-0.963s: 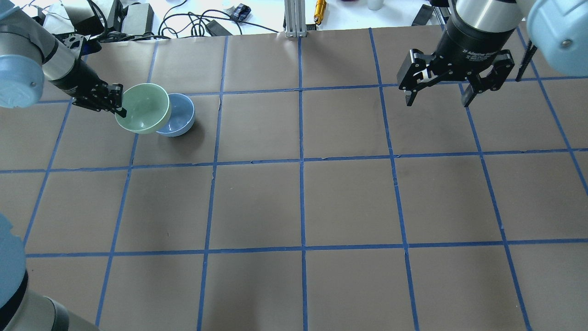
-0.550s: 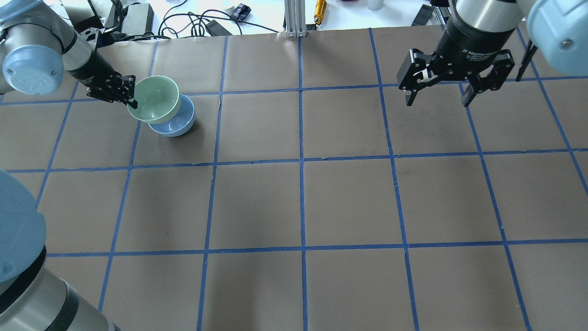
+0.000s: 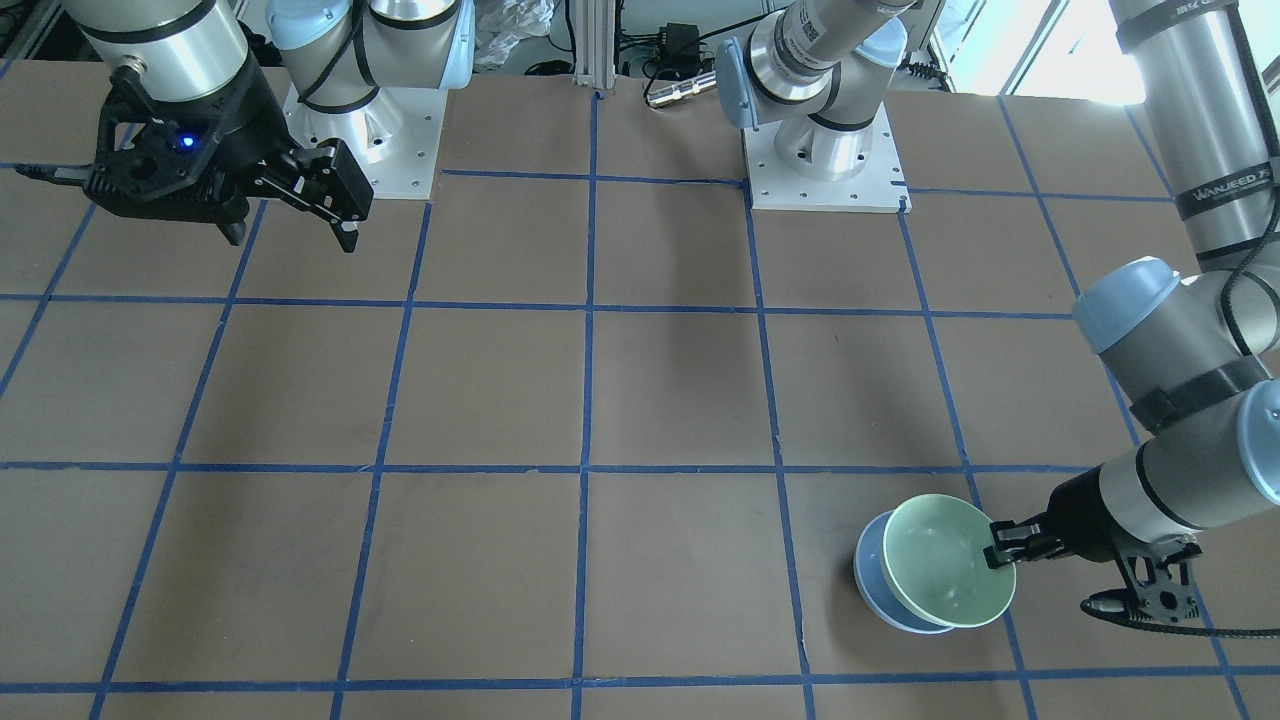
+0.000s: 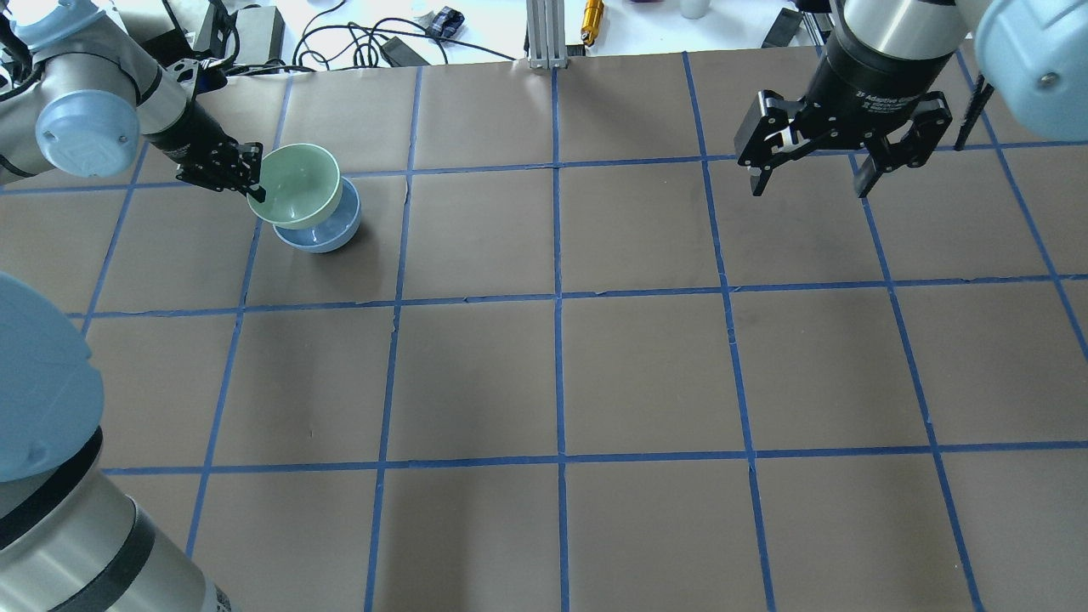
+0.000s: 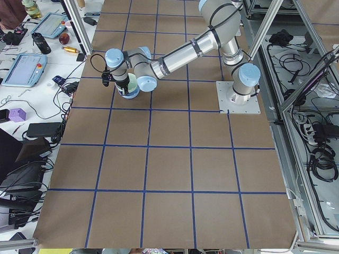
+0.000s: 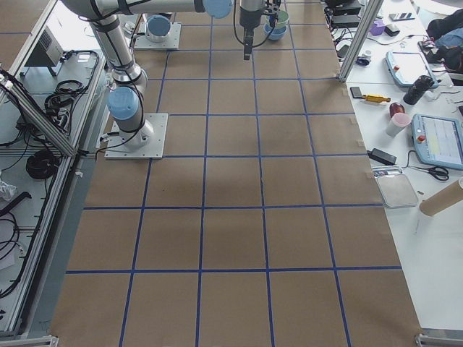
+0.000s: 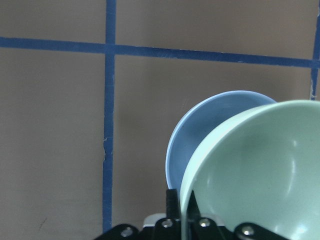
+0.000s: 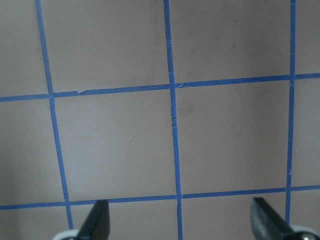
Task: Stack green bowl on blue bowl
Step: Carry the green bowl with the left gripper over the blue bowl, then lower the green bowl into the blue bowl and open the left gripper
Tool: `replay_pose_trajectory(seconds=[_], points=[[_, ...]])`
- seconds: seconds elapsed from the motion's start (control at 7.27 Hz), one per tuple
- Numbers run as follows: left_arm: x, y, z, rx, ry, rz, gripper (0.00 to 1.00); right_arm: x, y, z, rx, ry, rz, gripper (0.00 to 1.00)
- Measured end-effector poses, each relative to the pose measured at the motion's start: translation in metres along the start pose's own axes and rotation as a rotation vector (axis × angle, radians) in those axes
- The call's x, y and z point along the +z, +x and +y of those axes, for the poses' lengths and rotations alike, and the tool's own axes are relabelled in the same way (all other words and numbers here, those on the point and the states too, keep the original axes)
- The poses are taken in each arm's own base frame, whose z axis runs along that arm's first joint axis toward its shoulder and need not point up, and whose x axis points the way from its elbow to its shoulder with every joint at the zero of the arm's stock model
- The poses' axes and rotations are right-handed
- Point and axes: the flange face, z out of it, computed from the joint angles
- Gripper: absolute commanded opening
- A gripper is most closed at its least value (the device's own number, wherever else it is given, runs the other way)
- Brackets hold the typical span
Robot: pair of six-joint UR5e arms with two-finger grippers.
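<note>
Pinching the green bowl (image 4: 299,184) by its near rim, the left gripper (image 4: 255,185) holds it tilted, overlapping the blue bowl (image 4: 330,234) on the table (image 4: 646,365) but off-centre, likely lining up to nest it. Jaws narrow, clamped on the rim; bowl-to-bowl contact unclear. Far across, the right gripper (image 4: 807,189) hangs wide open, empty.

In the upper left of the frame the left gripper (image 4: 253,180) pinches the left rim of the green bowl (image 4: 297,184). The bowl overlaps the blue bowl (image 4: 330,235), covering its upper left part; whether they touch is unclear. At upper right the right gripper (image 4: 809,189) hangs with fingers spread wide above the brown, blue-taped table (image 4: 646,365).
</note>
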Motion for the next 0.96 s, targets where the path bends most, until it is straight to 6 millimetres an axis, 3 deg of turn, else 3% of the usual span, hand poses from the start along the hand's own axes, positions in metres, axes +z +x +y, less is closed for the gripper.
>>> replay_pose_trajectory(seconds=[0.83, 0.96], points=[[0.018, -0.003, -0.001, -0.005, -0.02, 0.004, 0.0, 0.0, 0.0, 0.0, 0.0, 0.0, 0.0, 1.0], [0.019, -0.003, -0.001, -0.006, -0.022, 0.005, 0.26, 0.0, 0.0, 0.0, 0.0, 0.0, 0.0, 1.0]])
